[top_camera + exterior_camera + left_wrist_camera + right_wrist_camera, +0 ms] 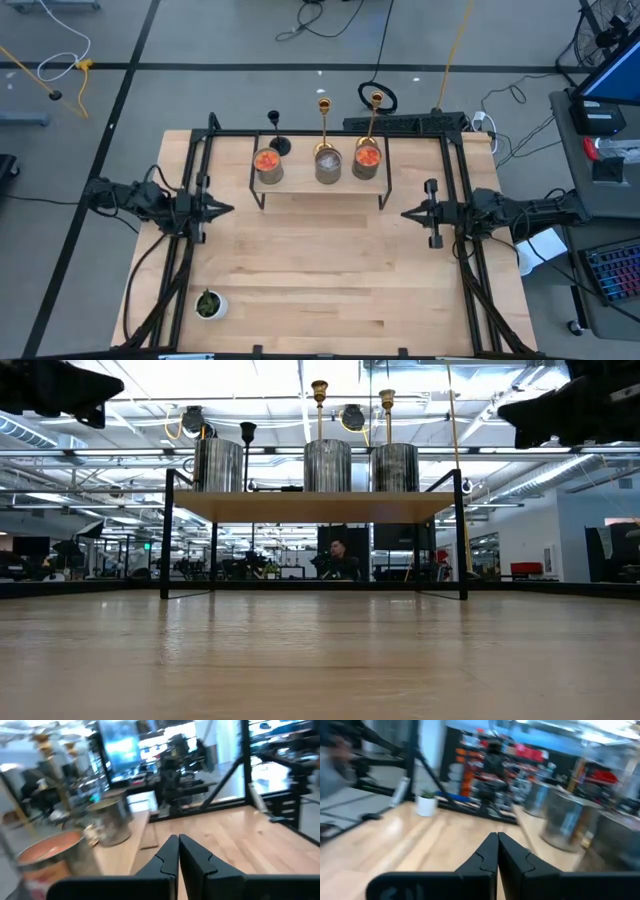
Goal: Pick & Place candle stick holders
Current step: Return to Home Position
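Two tall gold candle stick holders (322, 125) (374, 120) rise behind the middle and right metal cans on the small shelf (320, 197) at the table's far middle. The low view shows their tops (319, 395) (387, 402) above the cans. A short black candle stick holder (276, 135) stands at the far side of the left can (268, 165). My left gripper (228, 209) hovers shut near the shelf's left end, pointing level toward it. My right gripper (407, 213) hovers shut near the right end. Neither has anything between its fingers (178, 840) (497, 837).
A small green plant in a white pot (208, 304) stands at the near left of the table. Black frame rails (196, 170) (458, 170) run along both table sides, and a power strip (400, 122) lies behind the shelf. Bare wood lies between the shelf and the near edge.
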Robot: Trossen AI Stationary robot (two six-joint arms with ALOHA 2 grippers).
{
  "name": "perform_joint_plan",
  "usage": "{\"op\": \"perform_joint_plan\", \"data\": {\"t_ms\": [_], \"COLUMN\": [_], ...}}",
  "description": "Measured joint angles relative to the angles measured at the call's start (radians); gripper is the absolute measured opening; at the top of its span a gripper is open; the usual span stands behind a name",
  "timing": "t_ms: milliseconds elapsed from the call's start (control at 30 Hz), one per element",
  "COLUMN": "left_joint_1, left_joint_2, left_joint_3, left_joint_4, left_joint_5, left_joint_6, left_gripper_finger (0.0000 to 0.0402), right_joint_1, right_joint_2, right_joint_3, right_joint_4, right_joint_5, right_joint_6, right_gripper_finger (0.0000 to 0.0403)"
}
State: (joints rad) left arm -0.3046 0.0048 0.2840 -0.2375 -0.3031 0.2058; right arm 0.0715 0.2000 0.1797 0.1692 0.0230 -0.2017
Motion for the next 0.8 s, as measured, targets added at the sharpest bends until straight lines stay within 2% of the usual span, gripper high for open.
{"op": "perform_joint_plan", "data": {"t_ms": [67,300,500,667,800], "left_joint_1": [0.000,0.000,0.001,0.002,0.002], "left_joint_2": [0.000,0.000,0.000,0.000,0.001], "left_joint_3": [-0.016,-0.094,-0.194,-0.259,-0.271], "left_joint_4": [0.018,0.098,0.268,0.364,0.367], "left_joint_5": [0.041,0.051,0.059,0.059,0.059], "left_joint_6": [0.021,0.028,0.065,0.065,0.021], "left_gripper_finger": [0.0006,0.0021,0.0027,0.0015,0.0004], "right_joint_1": [0.000,0.000,0.000,0.000,0.000], "right_joint_2": [-0.025,-0.101,-0.153,-0.177,-0.178], "right_joint_3": [-0.006,-0.050,-0.115,-0.144,-0.146], "right_joint_4": [0.000,-0.001,0.023,0.020,0.020], "right_joint_5": [-0.035,0.002,0.006,0.007,0.028], "right_joint_6": [0.006,0.023,0.036,0.044,0.032], "right_gripper_finger": [0.0000,0.0000,0.0000,0.0000,0.0001]}}
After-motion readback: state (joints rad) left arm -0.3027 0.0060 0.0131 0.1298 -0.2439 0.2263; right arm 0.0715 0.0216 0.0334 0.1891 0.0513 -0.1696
